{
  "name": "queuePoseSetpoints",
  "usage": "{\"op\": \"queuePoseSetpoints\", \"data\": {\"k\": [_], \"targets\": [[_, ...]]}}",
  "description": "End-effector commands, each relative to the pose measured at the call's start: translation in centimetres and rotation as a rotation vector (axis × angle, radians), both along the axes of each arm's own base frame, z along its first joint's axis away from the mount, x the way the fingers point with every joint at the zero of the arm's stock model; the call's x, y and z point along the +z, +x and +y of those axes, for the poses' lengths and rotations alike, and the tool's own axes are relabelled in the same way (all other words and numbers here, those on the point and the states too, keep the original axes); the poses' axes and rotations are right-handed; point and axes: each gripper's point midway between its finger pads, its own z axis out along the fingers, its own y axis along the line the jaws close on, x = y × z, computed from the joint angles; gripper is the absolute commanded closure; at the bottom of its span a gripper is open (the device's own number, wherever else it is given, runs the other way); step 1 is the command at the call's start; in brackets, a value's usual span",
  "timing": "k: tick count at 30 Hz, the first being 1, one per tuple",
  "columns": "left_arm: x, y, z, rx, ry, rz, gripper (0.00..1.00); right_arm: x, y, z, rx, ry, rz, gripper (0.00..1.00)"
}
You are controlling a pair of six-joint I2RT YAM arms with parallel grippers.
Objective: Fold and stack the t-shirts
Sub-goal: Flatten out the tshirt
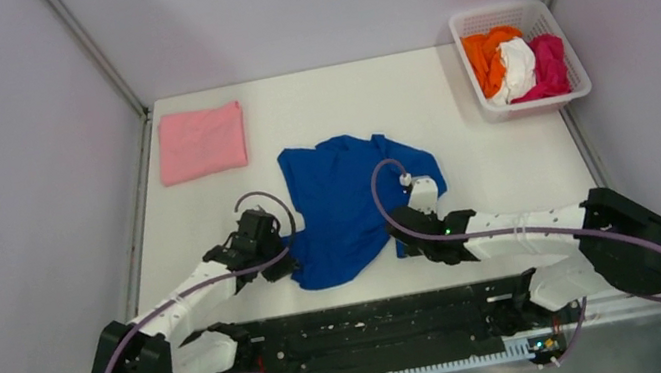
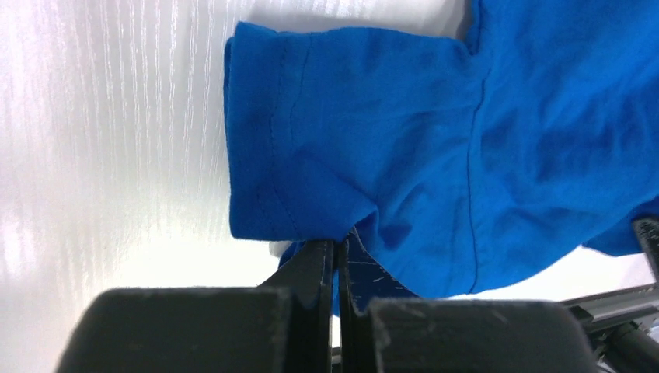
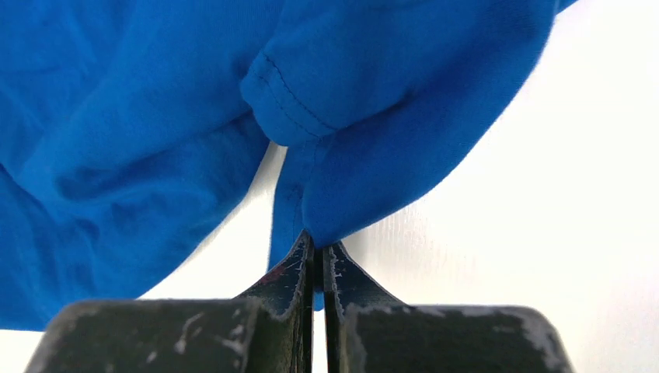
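Because the blue t-shirt (image 1: pixel 340 205) is thin, limp cotton, it will likely weigh almost nothing on the arms yet sag, stretch and bunch wherever it is unsupported. I judge that it wants two holds well apart on stitched edges rather than one on loose cloth. It lies rumpled near the middle of the desk (image 1: pixel 506 167), between the two arms. The left fingers (image 2: pixel 317 268) are pressed together on a pinch of blue fabric just below a sleeve's hemmed cuff. The right fingers (image 3: pixel 303 272) are likewise closed on a fold of cloth beside another stitched hem. Both holds look narrow, so a quick pull could let the cloth slide out; seams and hems are the thicker, less slippery places to grip. The pink t-shirt (image 1: pixel 201 142) sits folded at the far left of the desk, well apart, while the orange tee (image 1: pixel 488 59), white tee (image 1: pixel 518 69) and magenta tee (image 1: pixel 549 64) lie heaped in the basket (image 1: pixel 536 104) at the far right corner.
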Motion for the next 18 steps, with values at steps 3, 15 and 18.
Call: {"op": "queuePoseSetpoints", "data": {"k": [3,15,18], "targets": [[7.3,3.3,-0.8,-0.053,-0.022,-0.227,1.0,3.3,2.3,-3.2,-0.077,0.013,-0.101,1.0],[27.9,13.7,-1.3,0.031,-0.01,-0.709,1.0,23.9,10.9,-9.0,-0.189,0.171,-0.583,1.0],[34.3,14.8,0.4,0.09,0.043,-0.834,1.0,30.7,11.5,-9.8,-0.183,0.156,-0.724,1.0]]}}
